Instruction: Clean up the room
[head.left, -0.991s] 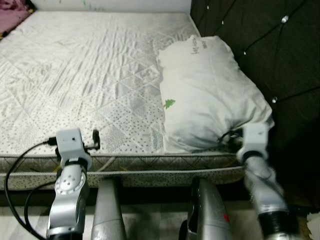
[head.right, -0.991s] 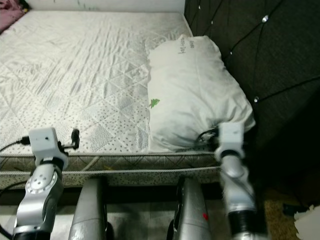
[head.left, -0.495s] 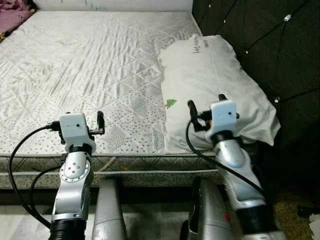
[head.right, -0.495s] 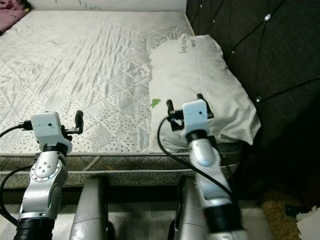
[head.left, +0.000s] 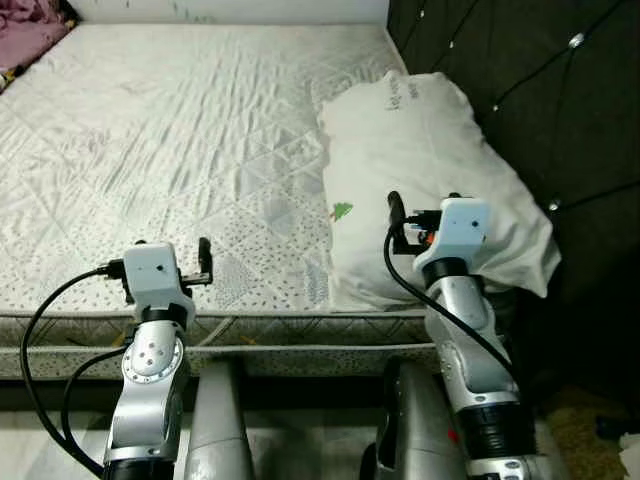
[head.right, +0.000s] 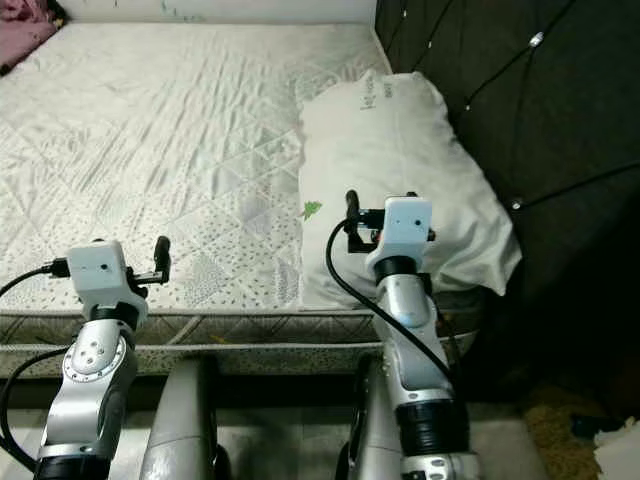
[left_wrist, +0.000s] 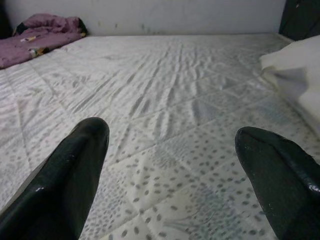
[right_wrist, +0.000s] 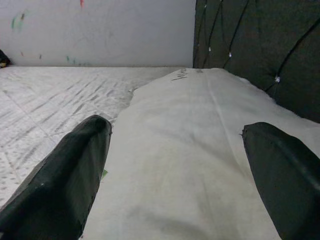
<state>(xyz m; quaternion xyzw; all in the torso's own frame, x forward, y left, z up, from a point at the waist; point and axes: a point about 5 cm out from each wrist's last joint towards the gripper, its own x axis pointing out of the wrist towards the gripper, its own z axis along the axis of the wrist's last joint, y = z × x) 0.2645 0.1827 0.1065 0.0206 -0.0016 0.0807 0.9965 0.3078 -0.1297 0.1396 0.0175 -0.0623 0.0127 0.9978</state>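
The right pincer (right_wrist: 175, 150) hovers over the near end of the white pillow (head.left: 420, 170), its two black fingers (right_wrist: 65, 175) spread wide apart with nothing between them; the pillow's pale cover lies beneath the gap. The left pincer (left_wrist: 170, 165) is also released, fingers parted above the bare quilted mattress (head.left: 170, 130) near its front edge, gripping nothing.

The pillow lies lengthwise along the right side of the bed, against the dark tufted headboard (head.left: 520, 90), with its near corner hanging slightly over the mattress edge. A small green mark (head.left: 342, 210) shows on its side, and dark lettering on its far end. At the far left corner of the mattress lies a bundle of purple cloth (left_wrist: 42, 37). A pale wall (right_wrist: 100, 30) runs behind the bed. Both silver arms rise from below the mattress edge, each trailing a black cable (head.left: 40, 330).
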